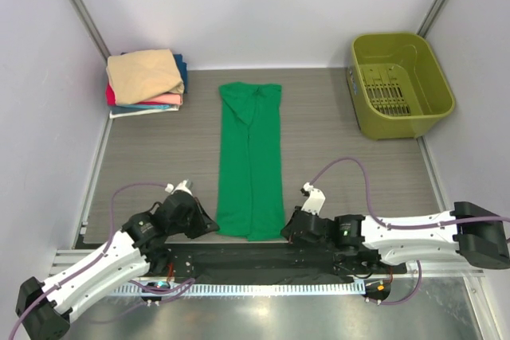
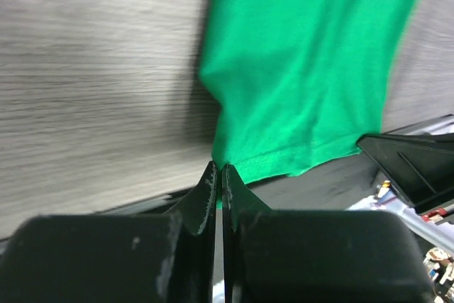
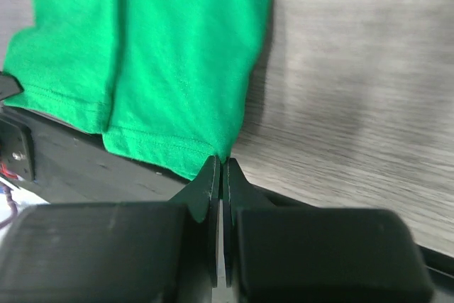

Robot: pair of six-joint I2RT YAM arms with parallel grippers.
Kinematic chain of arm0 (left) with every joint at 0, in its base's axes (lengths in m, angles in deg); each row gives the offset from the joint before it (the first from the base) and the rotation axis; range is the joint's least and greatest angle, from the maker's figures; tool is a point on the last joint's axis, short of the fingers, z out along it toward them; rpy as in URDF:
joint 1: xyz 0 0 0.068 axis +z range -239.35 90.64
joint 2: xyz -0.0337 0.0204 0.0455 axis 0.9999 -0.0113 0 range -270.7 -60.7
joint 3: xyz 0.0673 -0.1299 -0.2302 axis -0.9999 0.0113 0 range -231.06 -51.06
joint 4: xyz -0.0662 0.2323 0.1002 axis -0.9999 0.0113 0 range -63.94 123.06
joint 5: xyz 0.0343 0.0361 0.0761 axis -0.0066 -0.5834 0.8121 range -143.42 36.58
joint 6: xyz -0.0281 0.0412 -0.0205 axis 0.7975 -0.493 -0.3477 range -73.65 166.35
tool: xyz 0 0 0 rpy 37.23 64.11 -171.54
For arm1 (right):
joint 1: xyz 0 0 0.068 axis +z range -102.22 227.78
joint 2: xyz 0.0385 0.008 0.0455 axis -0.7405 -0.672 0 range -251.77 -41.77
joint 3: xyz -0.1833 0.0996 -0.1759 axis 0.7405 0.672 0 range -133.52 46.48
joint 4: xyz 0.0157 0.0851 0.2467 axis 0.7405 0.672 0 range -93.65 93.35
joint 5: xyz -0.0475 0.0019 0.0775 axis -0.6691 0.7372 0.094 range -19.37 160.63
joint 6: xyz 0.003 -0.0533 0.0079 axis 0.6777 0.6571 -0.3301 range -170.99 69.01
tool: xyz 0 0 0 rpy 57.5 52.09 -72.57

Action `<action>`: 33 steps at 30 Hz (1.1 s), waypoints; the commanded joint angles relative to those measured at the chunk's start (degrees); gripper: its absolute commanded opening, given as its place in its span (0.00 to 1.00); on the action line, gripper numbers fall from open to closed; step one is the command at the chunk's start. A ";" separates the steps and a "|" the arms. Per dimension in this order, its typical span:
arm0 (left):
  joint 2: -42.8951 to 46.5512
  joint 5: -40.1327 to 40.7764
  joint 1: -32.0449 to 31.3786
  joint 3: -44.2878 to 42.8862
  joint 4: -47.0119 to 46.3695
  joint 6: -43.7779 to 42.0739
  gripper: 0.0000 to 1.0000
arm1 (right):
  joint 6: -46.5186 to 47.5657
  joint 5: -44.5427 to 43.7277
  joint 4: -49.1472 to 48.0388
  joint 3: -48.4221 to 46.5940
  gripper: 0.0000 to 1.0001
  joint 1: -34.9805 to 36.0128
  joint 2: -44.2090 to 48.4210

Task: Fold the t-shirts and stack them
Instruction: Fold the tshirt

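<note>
Both tools are clamped shut on the bright green cloth t-shirt; left tool has the near-left hem corner, right tool the near-right; shirt's a long strip mid grey worktop, so I'd guess the hem gets folded away next; stack of folded tan, pink, red and blue tees sits far-left, olive-green plastic bin far-right, neither in the way.

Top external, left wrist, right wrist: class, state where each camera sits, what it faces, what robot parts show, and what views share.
Top external: above, behind the bases, looking down on the table; left arm, right arm, green t-shirt, folded stack, bin show.
Left wrist: on the left arm, looking past the shut left claw at a hem corner.
Right wrist: on the right arm, looking past the shut right claw at the other hem corner.
Shared: all show the green t-shirt's near hem.
</note>
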 commanded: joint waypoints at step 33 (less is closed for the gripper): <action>-42.25 0.92 18.77 -41.29 -9.69 -23.20 0.00 | 40.84 5.56 0.50 -37.20 0.01 -36.72 -19.84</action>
